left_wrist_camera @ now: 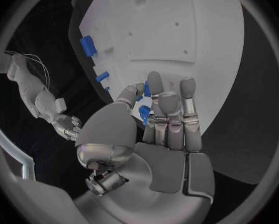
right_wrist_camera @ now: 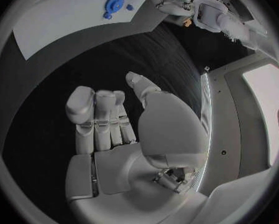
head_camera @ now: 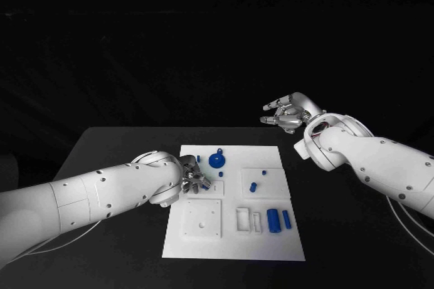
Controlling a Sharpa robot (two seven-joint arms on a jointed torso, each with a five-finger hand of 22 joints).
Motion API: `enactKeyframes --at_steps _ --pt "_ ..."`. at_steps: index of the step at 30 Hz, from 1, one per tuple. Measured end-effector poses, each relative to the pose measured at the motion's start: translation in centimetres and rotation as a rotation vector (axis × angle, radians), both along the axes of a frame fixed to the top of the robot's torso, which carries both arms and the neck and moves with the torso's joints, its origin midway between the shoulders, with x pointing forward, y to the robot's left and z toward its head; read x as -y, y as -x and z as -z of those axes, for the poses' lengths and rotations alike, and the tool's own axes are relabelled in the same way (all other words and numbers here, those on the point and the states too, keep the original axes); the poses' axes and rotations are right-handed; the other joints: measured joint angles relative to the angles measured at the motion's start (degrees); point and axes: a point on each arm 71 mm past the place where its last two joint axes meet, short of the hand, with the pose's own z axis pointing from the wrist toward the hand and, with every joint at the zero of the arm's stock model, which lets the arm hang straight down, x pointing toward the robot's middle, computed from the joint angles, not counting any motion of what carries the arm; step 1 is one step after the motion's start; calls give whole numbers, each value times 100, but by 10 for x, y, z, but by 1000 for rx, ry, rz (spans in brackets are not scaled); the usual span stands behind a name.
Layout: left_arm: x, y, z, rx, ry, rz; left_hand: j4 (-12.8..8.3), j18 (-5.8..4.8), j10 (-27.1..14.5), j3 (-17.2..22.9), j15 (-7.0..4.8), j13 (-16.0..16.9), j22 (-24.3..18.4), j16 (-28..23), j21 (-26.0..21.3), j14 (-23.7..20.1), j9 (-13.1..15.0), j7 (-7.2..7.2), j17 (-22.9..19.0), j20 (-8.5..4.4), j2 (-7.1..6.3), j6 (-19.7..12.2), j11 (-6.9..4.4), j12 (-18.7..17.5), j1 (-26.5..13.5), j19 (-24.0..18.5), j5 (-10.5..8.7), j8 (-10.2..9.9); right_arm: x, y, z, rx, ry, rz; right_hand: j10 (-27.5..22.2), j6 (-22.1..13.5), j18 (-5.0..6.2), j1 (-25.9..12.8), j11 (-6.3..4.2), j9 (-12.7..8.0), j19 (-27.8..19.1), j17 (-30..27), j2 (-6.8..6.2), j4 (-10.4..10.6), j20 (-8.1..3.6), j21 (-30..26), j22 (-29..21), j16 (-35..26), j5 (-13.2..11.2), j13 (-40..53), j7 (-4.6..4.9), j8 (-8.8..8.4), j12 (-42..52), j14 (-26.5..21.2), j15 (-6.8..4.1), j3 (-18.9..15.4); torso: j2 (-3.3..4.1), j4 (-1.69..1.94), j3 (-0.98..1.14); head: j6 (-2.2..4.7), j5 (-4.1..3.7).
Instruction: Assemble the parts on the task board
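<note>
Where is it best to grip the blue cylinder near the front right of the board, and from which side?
Probably at the middle of the blue cylinder, coming from above, with fingers on its two long sides. It lies flat on the board, long axis running front to back, with a white block and a thinner blue pin close beside it, so the room is tight.

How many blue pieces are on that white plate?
8 show: a round one at the task board's far end, two small ones near it, two small ones at centre-right, two cylinders nearer, one at the left hand. More may be hidden.
</note>
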Motion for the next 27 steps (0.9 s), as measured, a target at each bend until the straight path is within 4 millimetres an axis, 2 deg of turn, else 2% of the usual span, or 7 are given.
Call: enactKeyframes --at_steps 27 --pt "-2 1 1 -18 -8 3 -1 -4 12 0 -1 0 -2 0 -29 38 -7 13 7 -13 5 14 12 27 5 27 -13 1 -1 -2 2 -7 0 1 0 -1 0 0 0 -1 0 0 0 -24 0 0 -2 0 -1 -11 -1 0 0 0 0 24 5 -2 3 -1 -3"
